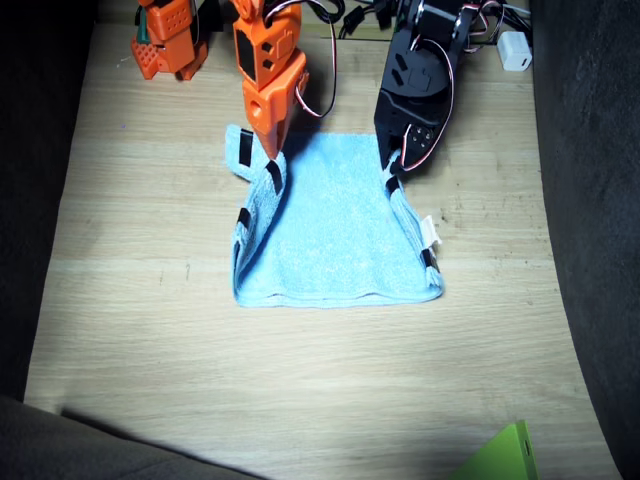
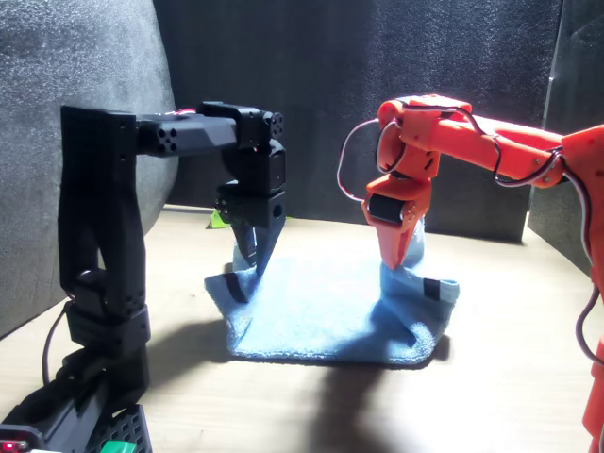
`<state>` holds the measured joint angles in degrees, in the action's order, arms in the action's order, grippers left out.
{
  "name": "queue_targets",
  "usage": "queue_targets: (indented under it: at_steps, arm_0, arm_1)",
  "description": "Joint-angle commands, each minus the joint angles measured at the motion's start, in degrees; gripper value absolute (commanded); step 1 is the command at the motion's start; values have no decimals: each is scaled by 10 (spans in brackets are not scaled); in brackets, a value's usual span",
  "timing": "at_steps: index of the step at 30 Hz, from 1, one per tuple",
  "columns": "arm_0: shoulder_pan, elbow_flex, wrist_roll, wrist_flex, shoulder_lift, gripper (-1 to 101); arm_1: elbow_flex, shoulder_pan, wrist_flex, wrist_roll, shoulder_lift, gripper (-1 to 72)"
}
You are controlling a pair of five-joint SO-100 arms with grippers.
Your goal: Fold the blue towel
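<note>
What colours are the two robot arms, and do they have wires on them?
The right arm is bright orange, built of blocky plastic pieces, with a pointed orange hand. The left arm is black, with a narrow black hand. Both carry thin looping cables in red, white and black. In the front view, the black arm's flat link has small round holes.

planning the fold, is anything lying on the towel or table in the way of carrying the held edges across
Nothing visible. The left hand and right hand each pinch a side edge of the blue towel, whose top is bare, as is the table around it.
</note>
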<state>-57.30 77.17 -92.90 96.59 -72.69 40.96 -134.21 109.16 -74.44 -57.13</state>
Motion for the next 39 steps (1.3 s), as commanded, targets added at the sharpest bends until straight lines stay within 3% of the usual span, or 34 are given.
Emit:
queue_targets:
  at_steps: [1, 11, 13, 15, 16, 18, 24, 30, 34, 36, 39]
  arm_0:
    - [2, -18, 1, 4, -6, -2]
    - [-5, -3, 4, -4, -11, -2]
    - [-8, 2, 3, -4, -16, -2]
    - [-10, 6, 3, -6, -18, -2]
    - [-11, 8, 2, -6, -18, -2]
    - [-11, 9, 2, -6, -18, -2]
    - [-12, 12, 1, -7, -20, -2]
    - [-10, 12, 0, -7, -20, -2]
    - [-8, 17, -2, -7, -25, -2]
    - [-8, 18, -2, -9, -26, -2]
    - [-6, 18, 0, -12, -26, -2]
  arm_1:
    - [-39, -24, 17, -1, -2, 0]
    - [-84, -76, 18, -9, 55, 5]
    - [-86, -88, 18, -10, 59, 111]
    - [-85, -100, 18, -5, 60, 334]
    - [-85, -106, 18, -1, 58, 367]
    - [-87, -118, 18, 6, 53, 339]
    - [-85, -125, 19, 5, 11, 351]
    - [-22, 17, 19, 2, -61, 303]
    - [83, 130, 13, 23, -80, 217]
    - [127, 175, -4, 31, -88, 1]
    - [191, 201, -35, 42, -97, 1]
